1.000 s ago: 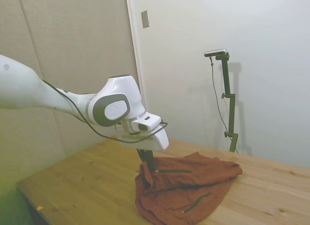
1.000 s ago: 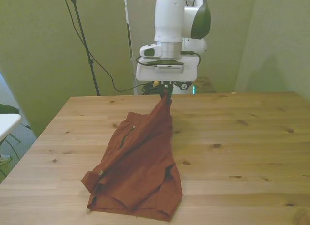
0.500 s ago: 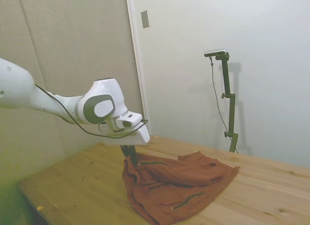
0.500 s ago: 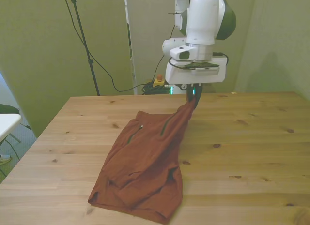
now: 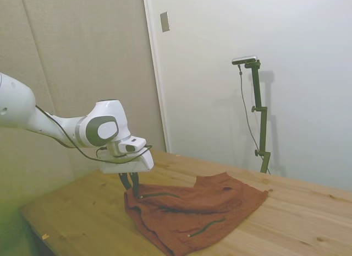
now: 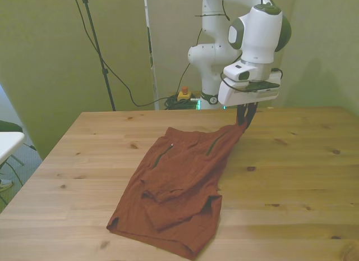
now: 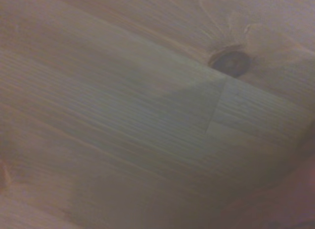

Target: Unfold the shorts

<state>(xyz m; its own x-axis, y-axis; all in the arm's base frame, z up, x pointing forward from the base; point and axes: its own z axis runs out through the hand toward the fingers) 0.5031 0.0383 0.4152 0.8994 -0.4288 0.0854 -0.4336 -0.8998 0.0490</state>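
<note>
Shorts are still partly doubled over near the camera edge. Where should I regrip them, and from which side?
Judging by the fold, take the loose doubled-over flap of the shorts at its edge, coming straight down from above; it lies flat on the table, and should peel toward the front view's right.

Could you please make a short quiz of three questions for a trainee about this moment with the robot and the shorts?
1. True or false: the gripper holds a corner of the shorts lifted off the table.
2. Multiple choice: in the front view, where does the held corner lie with respect to the rest of the garment? A) toward the front view's right, on the far side B) toward the front view's left, on the near side C) exactly at the middle
3. Fill in: most of the rust-coloured fabric rests on the wooden ____.

Key
1. True
2. A
3. table
</note>
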